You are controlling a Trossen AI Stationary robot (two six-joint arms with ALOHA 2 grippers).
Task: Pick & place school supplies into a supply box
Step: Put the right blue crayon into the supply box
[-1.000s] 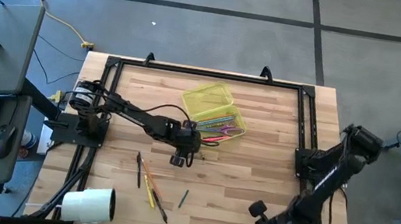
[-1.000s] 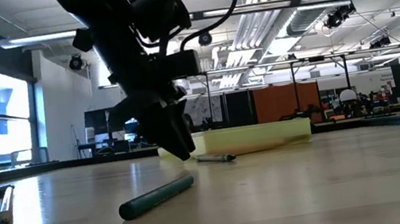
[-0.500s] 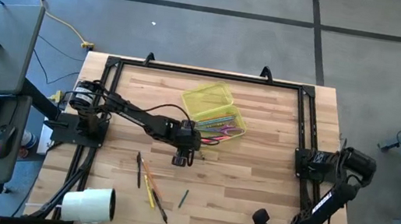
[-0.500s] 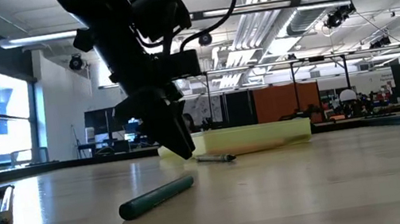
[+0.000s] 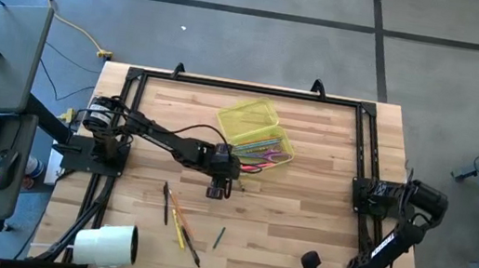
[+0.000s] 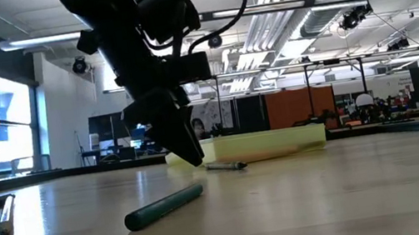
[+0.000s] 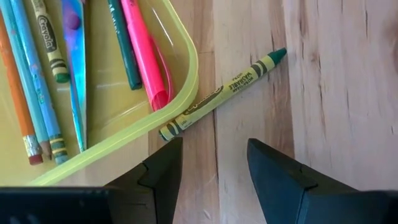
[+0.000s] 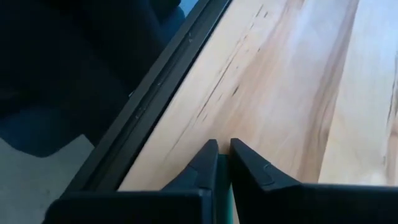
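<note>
- One crayon (image 7: 222,94) matters most here: a green-and-yellow stick lying on the bare wood just outside the supply box (image 7: 180,109), in the centre of the left wrist view. Its blunt end appears to touch the box's rounded yellow-green rim, and its pointed tip aims toward the upper right of that frame.
- Its long axis runs on a diagonal from lower left to upper right in the left wrist view, so it lies skewed to the gap between the fingers rather than squarely across it.
- The left gripper (image 7: 214,165) sits at the bottom centre of its wrist view with its two dark fingers spread apart and nothing between them. The crayon lies just ahead of the fingertips, a little above the gap in the frame.
- In the high view the left gripper (image 5: 217,185) hangs at mid-table, just below and left of the box (image 5: 257,128). It is by far the nearer arm.
- The right gripper (image 8: 222,163) is at work at the lower right edge of the table, down at the wood. Its fingers are nearly together with only a thin slit between them, and a green item shows there.
- Inside the box lie a pink marker (image 7: 144,53), a dark green pencil (image 7: 123,43) and an orange pencil (image 7: 13,81), among others.
- More supplies wait on the wood at lower left in the high view, among them a small green marker (image 5: 219,236). A white roll (image 5: 105,246) stands near that corner.
- My reading: the left wrist would need to turn somewhat before closing, so the fingers cross the crayon's shaft rather than run along it.
</note>
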